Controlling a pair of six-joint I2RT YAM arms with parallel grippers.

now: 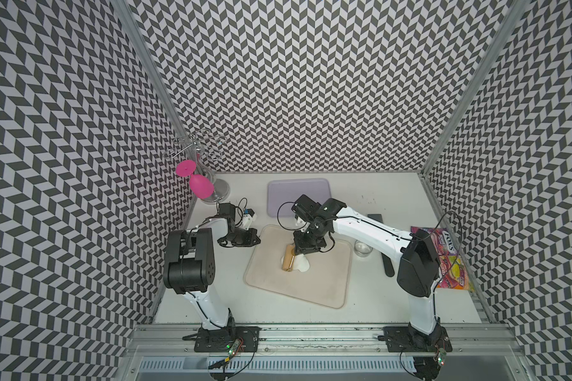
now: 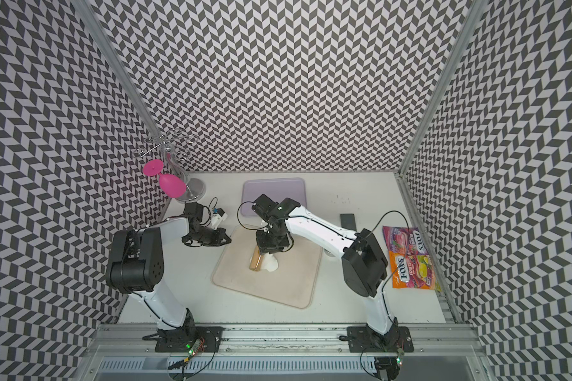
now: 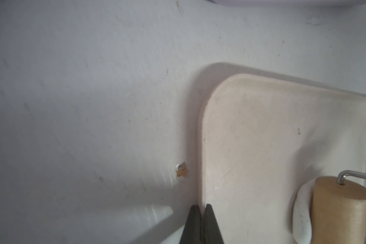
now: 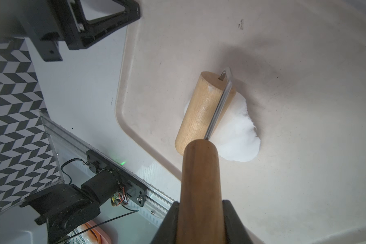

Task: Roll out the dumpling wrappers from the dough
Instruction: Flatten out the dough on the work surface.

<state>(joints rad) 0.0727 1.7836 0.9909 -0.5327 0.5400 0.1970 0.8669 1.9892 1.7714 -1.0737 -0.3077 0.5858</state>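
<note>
**Rolling stage: sticking and sliding risks**

Left: left gripper (image 3: 201,209), shut on the rim of the beige tray (image 3: 251,137). Centre: wooden roller (image 4: 203,109) pressing the dough (image 4: 239,135), a lump mid-tray. Right: right gripper (image 4: 201,205) clamped on the handle (image 4: 201,173). Risks: dough clinging to the roller; held tray sliding under the push.

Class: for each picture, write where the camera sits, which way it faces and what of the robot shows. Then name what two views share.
Both top views: high over the front rail, looking down on the table; left arm and right arm show whole.
Left wrist: on the left arm, looking past the shut left gripper at the beige tray's corner.
Right wrist: on the right arm, looking along the roller held by the right gripper, onto the dough.
Shared: both wrist views show roller, dough and beige tray.
</note>
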